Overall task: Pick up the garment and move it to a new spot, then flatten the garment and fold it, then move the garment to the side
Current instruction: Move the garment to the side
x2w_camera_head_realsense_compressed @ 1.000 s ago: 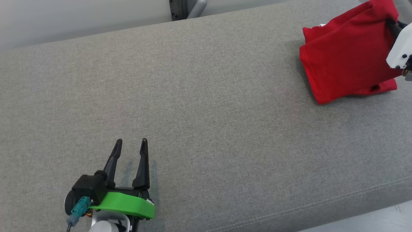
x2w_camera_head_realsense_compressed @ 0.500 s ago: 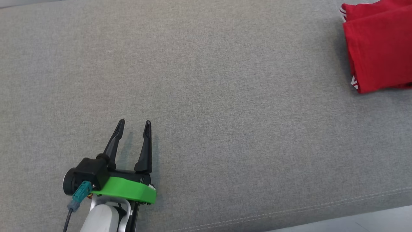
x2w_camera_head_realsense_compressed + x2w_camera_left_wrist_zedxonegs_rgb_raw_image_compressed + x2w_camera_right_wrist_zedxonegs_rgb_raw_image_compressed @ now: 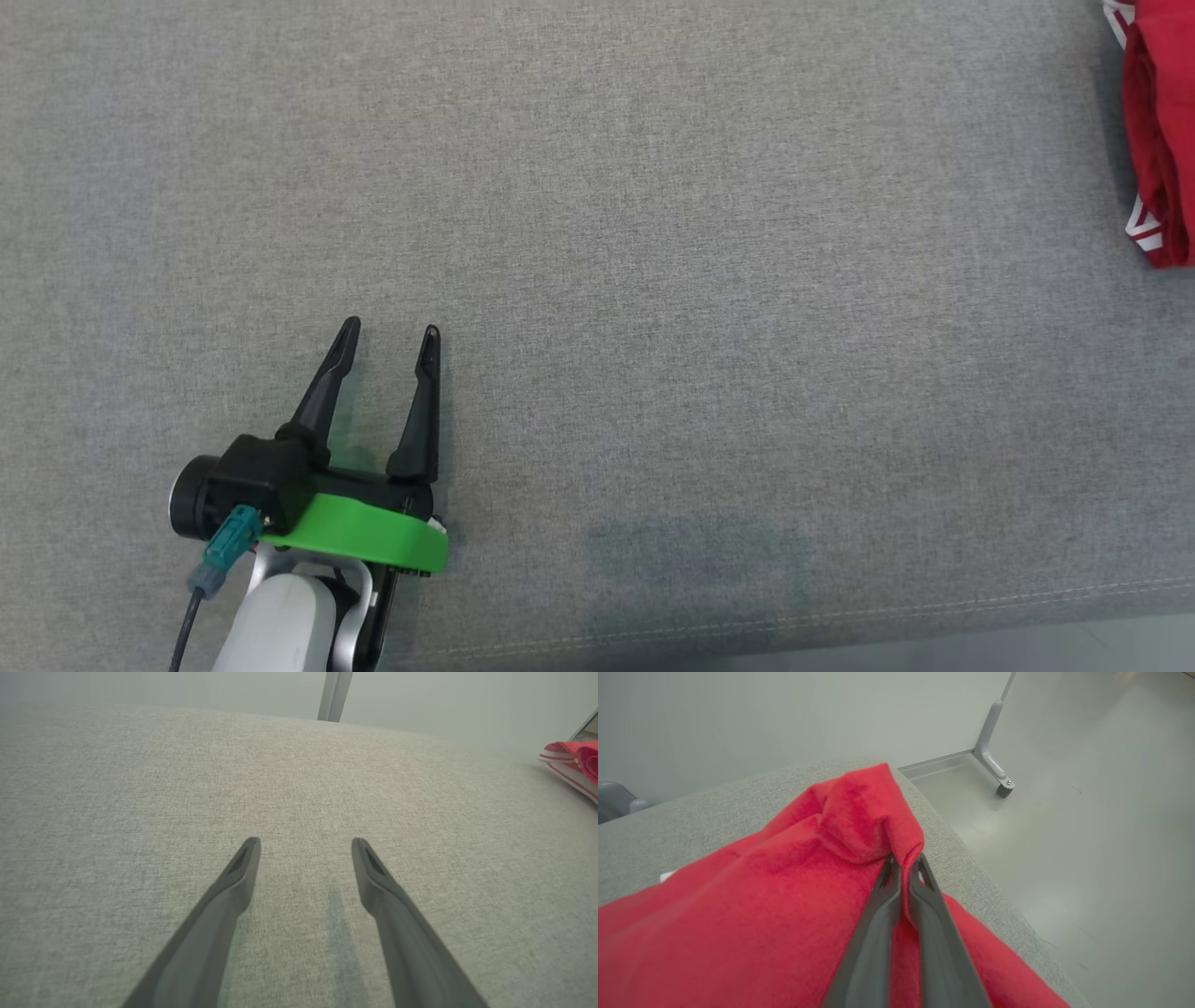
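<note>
- The left gripper (image 3: pixel 390 327) has its two dark fingers spread wide, and the gap between them holds nothing but bare grey fabric
- It sits low over the grey cushion (image 3: pixel 653 233) at the lower left of the head view, fingers pointing away from the robot; whether the tips touch the fabric cannot be told
- In the left wrist view the same gripper (image 3: pixel 306 841) shows both fingers well apart, with a faint shadow on the cushion (image 3: pixel 140 788) under them
- The right gripper (image 3: pixel 905 858) has its fingers pressed almost together, pinching a raised fold of the red garment (image 3: pixel 784 896) at the tips
- The cloth bunches into a peak just above that pinch, and the rest spreads down and to the left over the cushion (image 3: pixel 668 830)
- The garment (image 3: pixel 1162 140) lies at the far right edge of the head view on the cushion, white stripes (image 3: pixel 1144 224) on its trim, well apart from the left gripper
- In the left wrist view the garment (image 3: pixel 572 760) shows at the right edge
- Beyond the cushion's edge in the right wrist view is a pale floor (image 3: pixel 1087 835) with a grey metal foot (image 3: pixel 994 772) on it
</note>
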Robot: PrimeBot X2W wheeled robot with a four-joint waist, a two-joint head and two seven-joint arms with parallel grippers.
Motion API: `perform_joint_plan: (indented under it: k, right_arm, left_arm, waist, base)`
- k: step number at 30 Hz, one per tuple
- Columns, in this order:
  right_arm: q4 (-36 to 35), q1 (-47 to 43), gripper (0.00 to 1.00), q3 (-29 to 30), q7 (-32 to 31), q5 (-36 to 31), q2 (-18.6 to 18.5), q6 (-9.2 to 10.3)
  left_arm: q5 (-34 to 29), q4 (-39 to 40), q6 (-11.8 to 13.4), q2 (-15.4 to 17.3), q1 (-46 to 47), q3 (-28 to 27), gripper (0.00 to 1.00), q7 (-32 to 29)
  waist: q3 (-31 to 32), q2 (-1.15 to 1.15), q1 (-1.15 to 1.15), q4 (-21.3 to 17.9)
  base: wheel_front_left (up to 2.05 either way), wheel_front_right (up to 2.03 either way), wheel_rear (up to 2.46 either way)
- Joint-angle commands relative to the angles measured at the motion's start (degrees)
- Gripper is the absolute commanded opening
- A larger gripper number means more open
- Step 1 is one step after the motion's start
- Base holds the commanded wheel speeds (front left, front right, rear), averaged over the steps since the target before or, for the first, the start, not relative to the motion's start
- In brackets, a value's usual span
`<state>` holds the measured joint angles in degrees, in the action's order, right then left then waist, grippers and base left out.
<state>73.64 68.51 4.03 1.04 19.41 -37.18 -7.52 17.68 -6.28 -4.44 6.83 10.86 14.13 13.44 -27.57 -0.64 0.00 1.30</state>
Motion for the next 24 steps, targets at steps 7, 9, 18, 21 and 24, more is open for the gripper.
perform_joint_plan:
  k: [7,9,18,21,24]
  right_arm:
    - [0.25,-1.15,1.0,5.82,2.26,-7.03,-0.66,0.09]
    - [0.25,-1.46,1.0,7.75,1.63,-8.64,-0.24,0.09]
    - [0.27,-2.42,1.0,15.33,1.35,-15.66,1.81,0.09]
    - [0.24,-1.97,1.0,16.98,2.29,-17.82,3.12,0.09]
    - [-0.69,-0.8,1.0,17.59,3.77,-19.36,5.22,0.09]
  left_arm:
    - [-0.32,1.38,0.85,1.13,0.3,0.03,1.0,-0.76]
    - [-0.29,1.56,0.98,1.27,0.15,0.05,1.0,-0.92]
    - [0.2,1.79,1.53,1.66,0.04,0.22,1.0,-1.24]
    - [0.36,1.74,1.66,1.73,-0.1,0.05,1.0,-0.92]
    - [0.97,1.87,2.99,1.21,-0.4,-1.29,1.0,-0.45]
  waist:
    - [-1.21,0.64,0.0,0.38]
    - [-1.17,0.64,0.0,0.13]
    - [-0.61,0.64,0.0,-0.96]
    - [0.31,0.64,0.0,-1.36]
    - [1.81,0.64,0.0,-1.87]
  base:
    - [0.0,0.0,0.0]
    - [0.0,0.0,0.0]
    - [0.0,0.0,0.0]
    - [0.0,0.0,0.0]
    - [0.0,0.0,0.0]
